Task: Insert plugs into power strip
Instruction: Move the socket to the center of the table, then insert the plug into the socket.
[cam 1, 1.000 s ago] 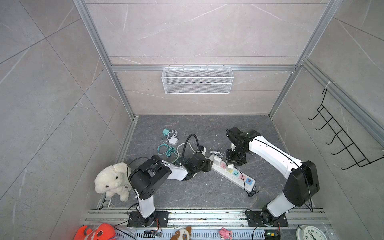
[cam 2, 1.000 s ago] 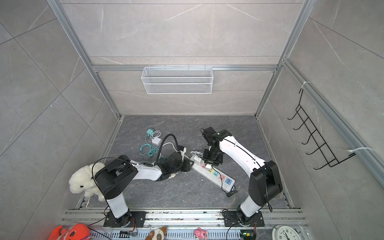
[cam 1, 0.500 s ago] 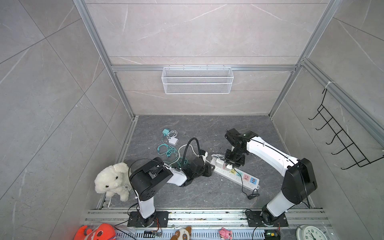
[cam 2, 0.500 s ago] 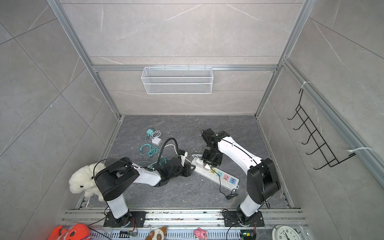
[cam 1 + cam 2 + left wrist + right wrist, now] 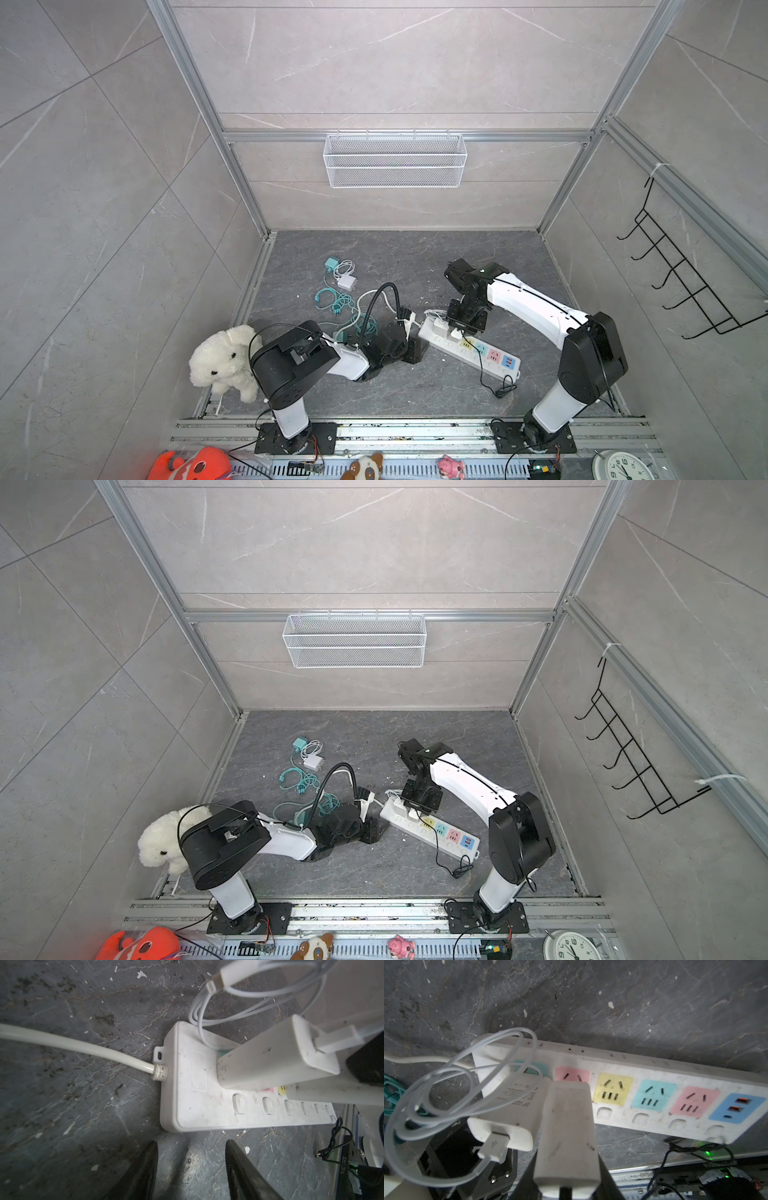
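One plug (image 5: pixel 566 1122) tight in right claw (image 5: pixel 566 1160)

The floor (image 5: pixel 415 257) is a dark grey slab veined like marble, scuffed and dotted with white specks (image 5: pixel 297 296). The power strip (image 5: pixel 492 356) lies flat on it, slanting across the middle, and its thick white cord (image 5: pixel 72 1045) runs along the surface. Toward the back left a teal plug (image 5: pixel 331 263) and a white plug (image 5: pixel 346 283) lie near each other, with a white cable (image 5: pixel 345 268) coiled between them. A loose teal cable (image 5: pixel 332 300) sprawls nearer the front. A thin black cable (image 5: pixel 503 390) curls on the floor by the strip's blue-socket end.
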Action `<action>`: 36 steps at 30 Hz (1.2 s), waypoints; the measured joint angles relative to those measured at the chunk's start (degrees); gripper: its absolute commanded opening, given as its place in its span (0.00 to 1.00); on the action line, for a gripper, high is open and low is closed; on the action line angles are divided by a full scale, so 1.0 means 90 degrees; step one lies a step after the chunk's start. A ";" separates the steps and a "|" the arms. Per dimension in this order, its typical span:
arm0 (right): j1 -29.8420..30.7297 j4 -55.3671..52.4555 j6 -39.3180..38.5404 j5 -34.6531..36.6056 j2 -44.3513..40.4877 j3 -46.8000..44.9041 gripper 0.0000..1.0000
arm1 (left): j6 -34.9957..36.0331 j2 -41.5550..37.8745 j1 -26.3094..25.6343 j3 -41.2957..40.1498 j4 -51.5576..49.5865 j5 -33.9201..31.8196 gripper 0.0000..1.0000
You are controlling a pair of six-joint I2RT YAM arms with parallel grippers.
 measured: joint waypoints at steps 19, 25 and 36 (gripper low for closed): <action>0.0012 0.0083 0.0036 0.0104 0.0211 0.0015 0.00 | 0.0483 -0.1020 0.0000 -0.0260 -0.0894 -0.0741 0.59; 0.0010 0.0073 0.0007 0.0109 0.0211 0.0012 0.00 | 0.0576 -0.1452 0.0000 -0.0260 -0.1183 -0.0950 0.60; -0.0066 0.0141 -0.0092 0.0056 0.0155 -0.0102 0.00 | 0.0680 -0.1770 0.0000 -0.0262 -0.1438 -0.1168 0.60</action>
